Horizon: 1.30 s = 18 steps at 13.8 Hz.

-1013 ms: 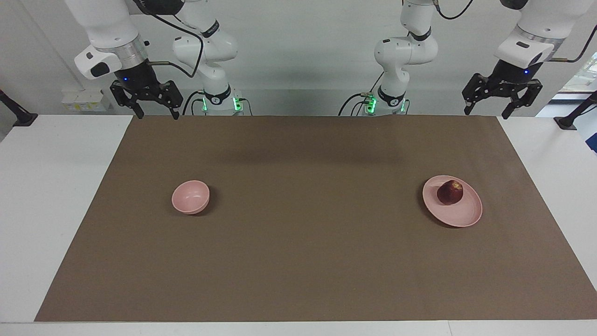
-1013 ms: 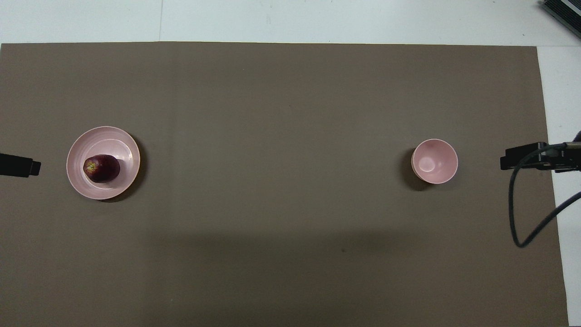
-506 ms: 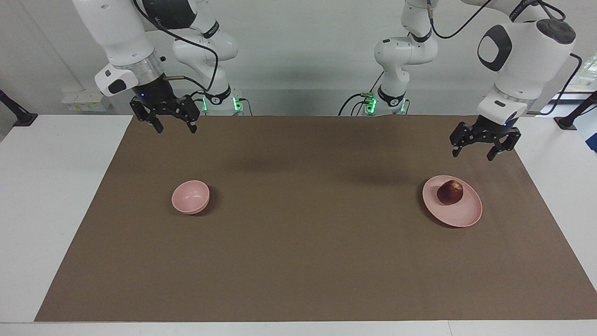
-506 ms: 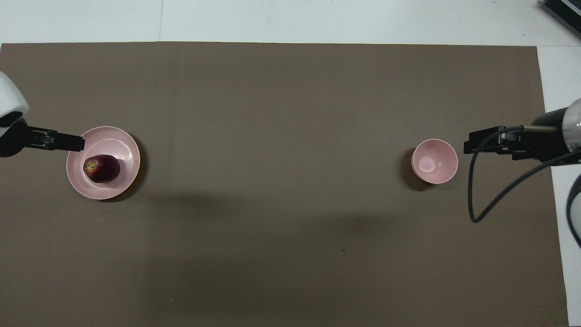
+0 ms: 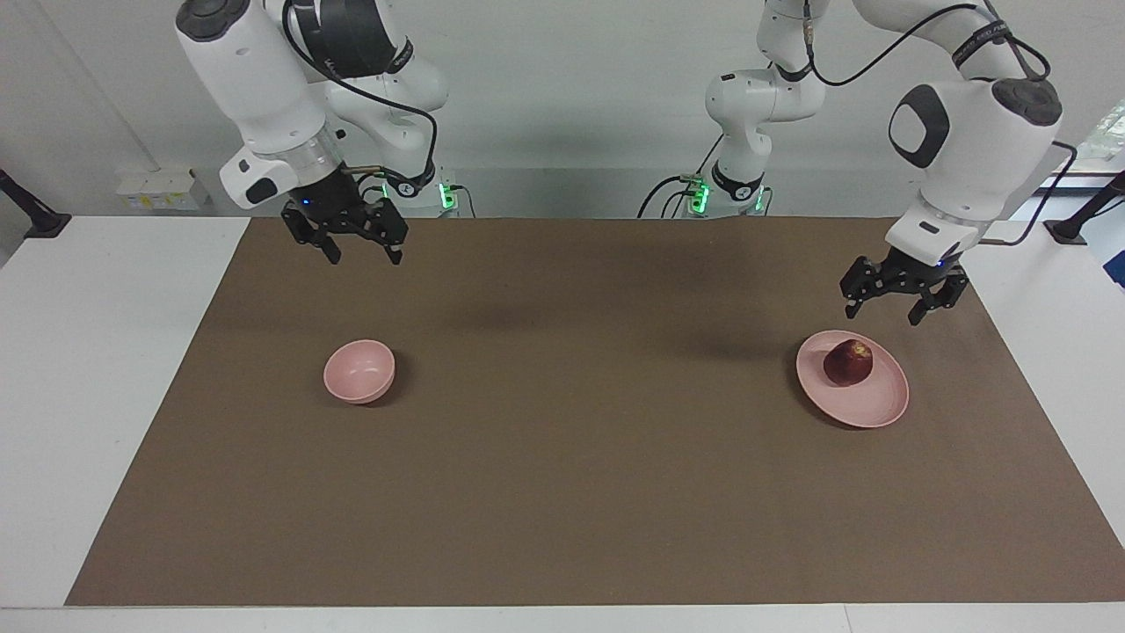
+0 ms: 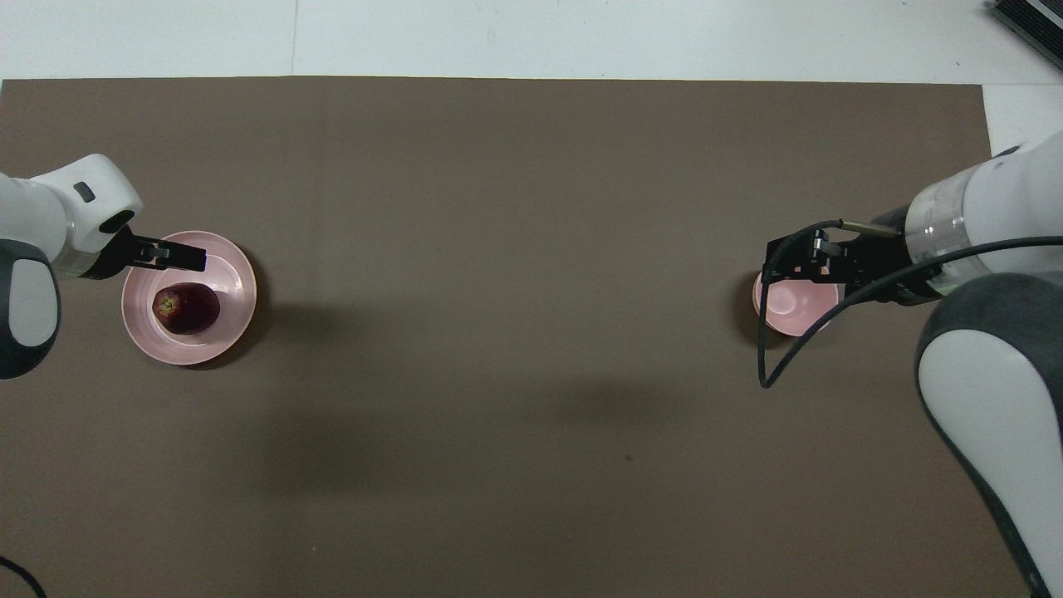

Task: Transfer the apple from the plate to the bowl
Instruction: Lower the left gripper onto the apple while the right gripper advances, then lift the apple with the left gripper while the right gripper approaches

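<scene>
Over the plate's (image 5: 866, 406) rim, the left hand (image 5: 895, 308) hangs wide above the apple (image 5: 848, 362).

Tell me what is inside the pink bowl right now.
The bowl looks empty in the facing view. In the overhead view the right gripper covers part of its rim. The apple sits on the plate.

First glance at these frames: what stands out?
The dark red apple on the pink plate at the left arm's end of the brown mat, with the left claw open in the air just above it. The right claw hangs open above the pink bowl.
</scene>
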Available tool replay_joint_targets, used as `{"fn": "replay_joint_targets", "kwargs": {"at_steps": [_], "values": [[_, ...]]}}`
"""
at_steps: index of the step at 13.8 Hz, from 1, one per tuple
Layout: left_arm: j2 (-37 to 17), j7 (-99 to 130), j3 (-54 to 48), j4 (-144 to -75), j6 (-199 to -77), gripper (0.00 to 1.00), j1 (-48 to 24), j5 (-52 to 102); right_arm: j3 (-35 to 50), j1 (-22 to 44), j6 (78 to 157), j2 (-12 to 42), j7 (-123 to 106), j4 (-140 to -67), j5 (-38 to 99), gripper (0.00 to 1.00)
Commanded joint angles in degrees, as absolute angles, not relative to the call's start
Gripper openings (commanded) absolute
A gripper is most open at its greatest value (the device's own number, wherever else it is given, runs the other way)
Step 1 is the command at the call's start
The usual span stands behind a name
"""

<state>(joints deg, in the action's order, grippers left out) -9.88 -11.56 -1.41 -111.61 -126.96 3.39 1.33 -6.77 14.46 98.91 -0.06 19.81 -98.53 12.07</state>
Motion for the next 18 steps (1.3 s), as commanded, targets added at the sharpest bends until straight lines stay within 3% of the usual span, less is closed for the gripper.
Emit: {"fn": "replay_joint_targets", "kwargs": {"at_steps": [1,3,8,11,15,17,18], "values": [[-8.61,-12.3,-1.76,-116.96,-131.9,1.0,4.48,1.32,-6.77,15.11,103.44,-1.06,22.31,-103.35,16.25,1.0],[-7.92,-12.22,-1.76,-121.88,-138.31,1.0,4.66,1.32,-6.77,18.18,103.8,-0.88,25.47,-104.58,16.79,1.0],[-8.53,-12.3,-1.67,-126.03,-145.01,1.0,5.18,1.32,-6.77,21.96,105.81,-0.62,26.37,-108.89,18.79,1.0],[-8.35,-12.65,-1.67,-126.47,-144.49,1.0,5.89,1.23,-6.77,26.62,113.54,-0.44,31.97,-112.67,21.45,1.0],[-8.26,-12.66,-1.58,-125.86,-141.25,0.23,6.06,1.14,-6.77,26.46,113.82,-0.26,32.78,-112.67,24.24,1.0],[-8.44,-12.48,-1.58,-125.25,-140.98,0.0,6.06,1.23,-6.77,25.93,113.82,0.0,32.87,-112.5,27.67,1.0],[-8.52,-12.31,-1.58,-124.98,-140.98,0.0,5.8,1.14,-6.77,25.84,113.91,0.17,33.05,-112.24,28.73,1.0]]}}
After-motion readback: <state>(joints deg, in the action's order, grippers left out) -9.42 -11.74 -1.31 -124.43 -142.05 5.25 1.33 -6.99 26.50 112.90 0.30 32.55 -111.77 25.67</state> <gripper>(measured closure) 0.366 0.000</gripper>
